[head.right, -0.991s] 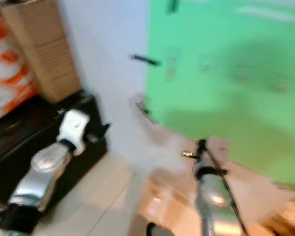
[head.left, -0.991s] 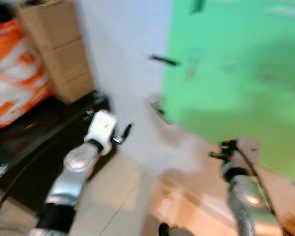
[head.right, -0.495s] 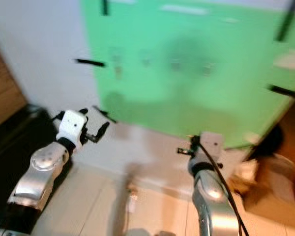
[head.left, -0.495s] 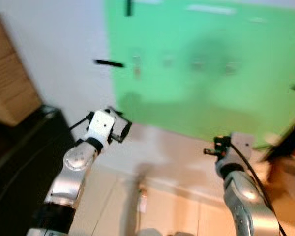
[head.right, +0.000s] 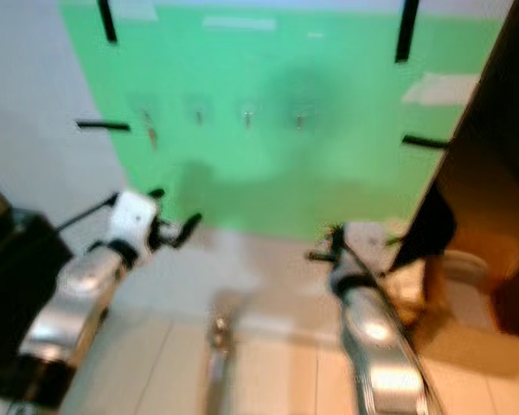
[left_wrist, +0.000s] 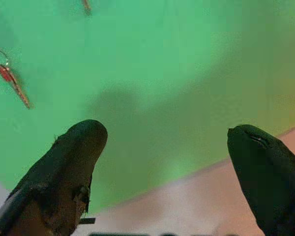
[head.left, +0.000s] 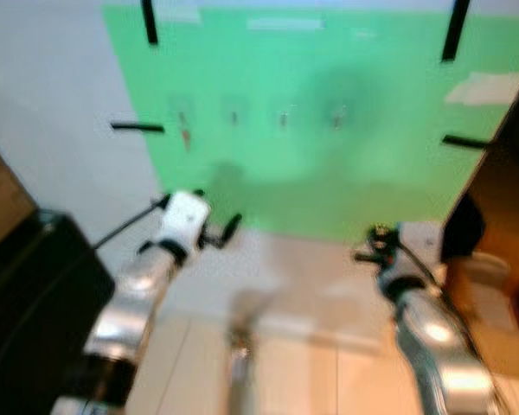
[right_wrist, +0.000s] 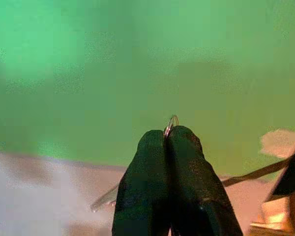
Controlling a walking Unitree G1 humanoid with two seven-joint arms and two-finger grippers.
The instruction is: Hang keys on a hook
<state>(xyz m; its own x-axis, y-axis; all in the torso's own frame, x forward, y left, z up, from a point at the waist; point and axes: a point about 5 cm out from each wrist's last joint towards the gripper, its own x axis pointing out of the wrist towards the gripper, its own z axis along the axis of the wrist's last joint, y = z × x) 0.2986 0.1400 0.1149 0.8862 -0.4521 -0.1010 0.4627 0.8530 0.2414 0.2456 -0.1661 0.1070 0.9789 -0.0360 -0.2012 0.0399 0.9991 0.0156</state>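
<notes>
Nearest, the two silver arms reach forward over a pale tiled floor (head.left: 285, 372). The left gripper (head.left: 221, 233) is raised at the lower left edge of the green sheet (head.left: 329, 173), its jaws wide apart with nothing between them, as the left wrist view makes plain (left_wrist: 164, 147). The right gripper (head.left: 368, 255) is held low before the pale strip of wall under the sheet; in the head views it is a blur, but the right wrist view shows its jaws pressed together (right_wrist: 168, 135) on a thin metal key ring (right_wrist: 171, 123), a sliver of which pokes out above the tips. The keys themselves are mostly hidden.

To the left stands a black cabinet (head.left: 26, 294); to the right, a dark brown panel (head.left: 510, 173).

Farther off, the green sheet is fixed to the white wall with four black tape strips (head.left: 137, 127). Across it runs a row of four small hooks (head.left: 283, 118), as far as the blur allows a count. The leftmost hook already carries something reddish (head.left: 184, 134); the left wrist view resolves it as a ring with a red key (left_wrist: 10, 81).

Compared with half a second ago, the camera has swung, so the sheet sits more squarely ahead and the cardboard box has almost gone from view.
</notes>
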